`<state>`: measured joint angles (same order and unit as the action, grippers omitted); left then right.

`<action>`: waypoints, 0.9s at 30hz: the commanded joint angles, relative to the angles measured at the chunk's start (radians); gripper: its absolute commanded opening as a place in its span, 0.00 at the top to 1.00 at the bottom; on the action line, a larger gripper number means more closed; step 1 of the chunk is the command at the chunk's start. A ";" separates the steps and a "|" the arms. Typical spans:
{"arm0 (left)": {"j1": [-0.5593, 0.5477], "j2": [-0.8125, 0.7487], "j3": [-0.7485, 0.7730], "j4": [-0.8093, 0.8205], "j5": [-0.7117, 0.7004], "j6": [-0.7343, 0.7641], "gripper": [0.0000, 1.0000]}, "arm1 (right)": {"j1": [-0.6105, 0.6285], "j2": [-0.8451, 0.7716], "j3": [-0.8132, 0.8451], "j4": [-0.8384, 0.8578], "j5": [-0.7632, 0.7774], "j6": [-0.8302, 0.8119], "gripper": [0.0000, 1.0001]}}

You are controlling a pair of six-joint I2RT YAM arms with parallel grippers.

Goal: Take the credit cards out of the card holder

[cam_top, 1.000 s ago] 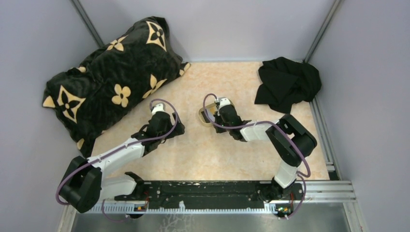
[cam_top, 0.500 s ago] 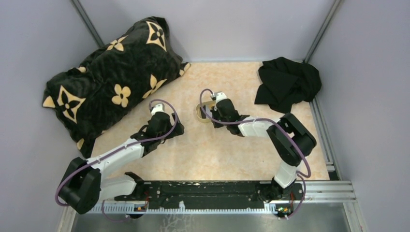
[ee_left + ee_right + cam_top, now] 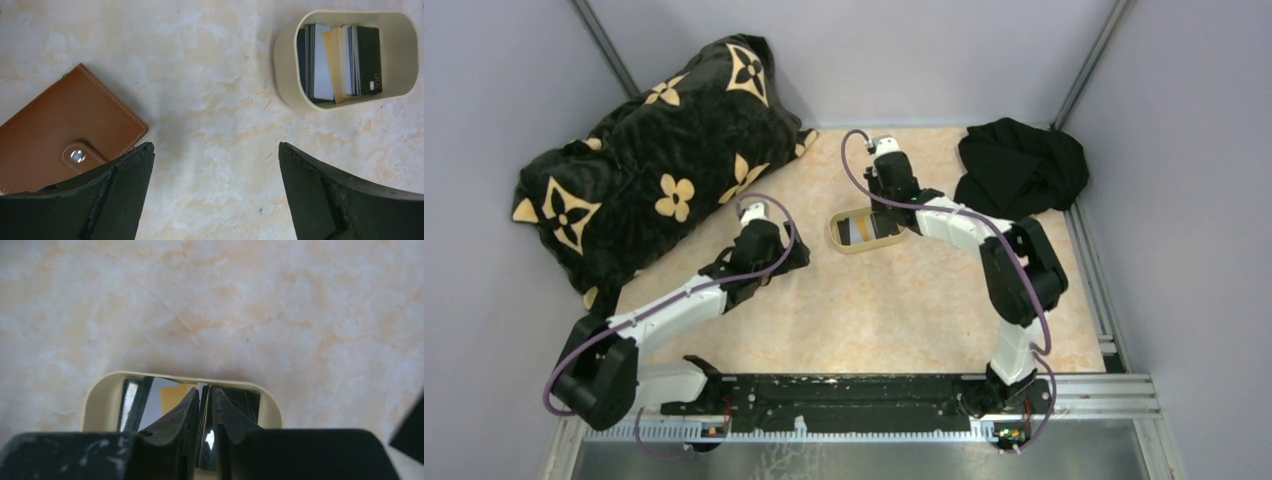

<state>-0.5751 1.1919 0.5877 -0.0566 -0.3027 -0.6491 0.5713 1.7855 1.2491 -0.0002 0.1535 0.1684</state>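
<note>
The brown card holder (image 3: 55,135) lies folded shut on the table, snap tab up, partly under my left finger. It is hidden beneath the arm in the top view. My left gripper (image 3: 215,145) (image 3: 764,255) is wide open and empty over bare table. Several credit cards (image 3: 340,60) (image 3: 869,228), dark, white and tan, lie stacked in a tan oval tray (image 3: 287,95) (image 3: 836,235). My right gripper (image 3: 204,389) (image 3: 892,195) hangs above the tray's (image 3: 100,400) far side. Its jaws are closed to a thin slit, and the cards (image 3: 157,395) show through it.
A black pillow with tan flowers (image 3: 654,160) fills the back left. A crumpled black cloth (image 3: 1019,170) lies at the back right. Grey walls close in three sides. The black mounting rail (image 3: 854,395) runs along the near edge.
My right gripper has risen from the tray and moved toward the back wall, uncovering the tray and its cards. My left gripper has barely shifted.
</note>
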 commanded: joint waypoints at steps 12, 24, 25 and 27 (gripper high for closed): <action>0.050 0.455 0.316 0.140 0.098 0.045 0.01 | 0.011 0.125 0.097 -0.195 0.188 -0.064 1.00; 0.101 0.539 0.284 0.251 0.194 0.026 0.01 | 0.010 0.186 0.110 -0.242 0.311 -0.080 1.00; 0.101 0.542 0.289 0.253 0.199 0.024 0.01 | 0.010 0.192 0.110 -0.244 0.309 -0.081 1.00; 0.101 0.546 0.294 0.255 0.203 0.022 0.01 | 0.010 0.204 0.108 -0.242 0.303 -0.078 1.00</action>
<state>-0.4744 1.7172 0.8619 0.1665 -0.1471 -0.6132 0.5739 1.9694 1.3178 -0.2359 0.4213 0.0986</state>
